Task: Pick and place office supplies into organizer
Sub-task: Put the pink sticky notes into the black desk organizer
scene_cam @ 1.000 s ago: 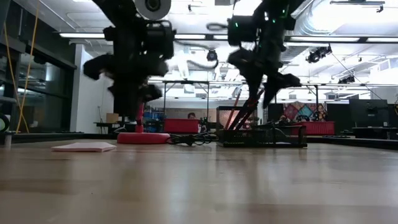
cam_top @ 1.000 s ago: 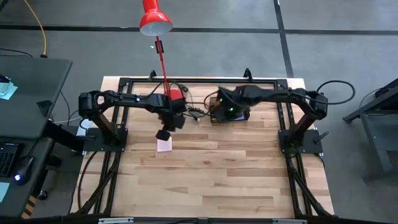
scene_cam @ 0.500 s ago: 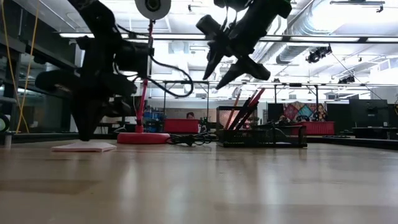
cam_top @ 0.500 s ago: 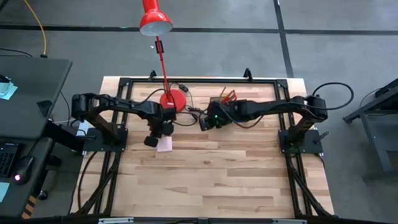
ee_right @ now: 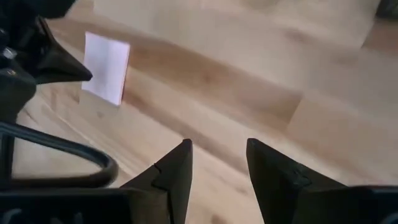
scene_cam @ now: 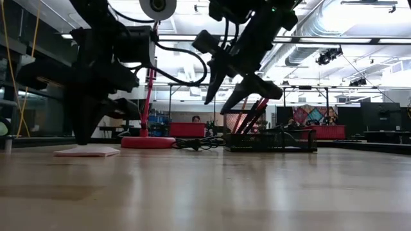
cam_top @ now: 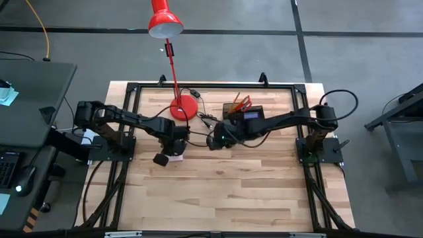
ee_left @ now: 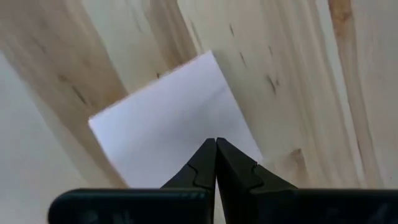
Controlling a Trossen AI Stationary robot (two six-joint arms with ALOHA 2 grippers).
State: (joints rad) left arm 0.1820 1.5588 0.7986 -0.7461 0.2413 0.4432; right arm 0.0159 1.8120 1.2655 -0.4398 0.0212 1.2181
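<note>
Currently, entries run from the largest item to the smallest.

Table [cam_top: 225, 192]: light wooden planks; bare wood over the whole 6 o'clock half in the high view.

Organizer [cam_top: 246, 112]: black tray near the 12 o'clock edge, at about 1 o'clock from table centre; red and orange sticks stand slanted in it. It sits well apart from the pad.

Left gripper [cam_top: 173, 151]: low over the pad, at about 10 o'clock from table centre; fingers pressed together with no gap, nothing between them. In the left wrist view the joined tips [ee_left: 216, 144] overlie the pad's near edge; contact cannot be confirmed.

Right gripper [cam_top: 213, 141]: raised above the table, between the pad and the organizer; fingers [ee_right: 177, 163] part-spread, empty.

Sticky-note pad [scene_cam: 87, 151]: pale pink square, lying flat on the wood, directly under the left gripper.

Handling estimate, pad: light, thin, flexible; top sheets likely to curl or peel. A flat pad offers no raised edge, so closed tips will probably slide it rather than lift it.

Grip point, pad: judged best across two opposite edges, fingers spread first, pinching the full stack.
</note>
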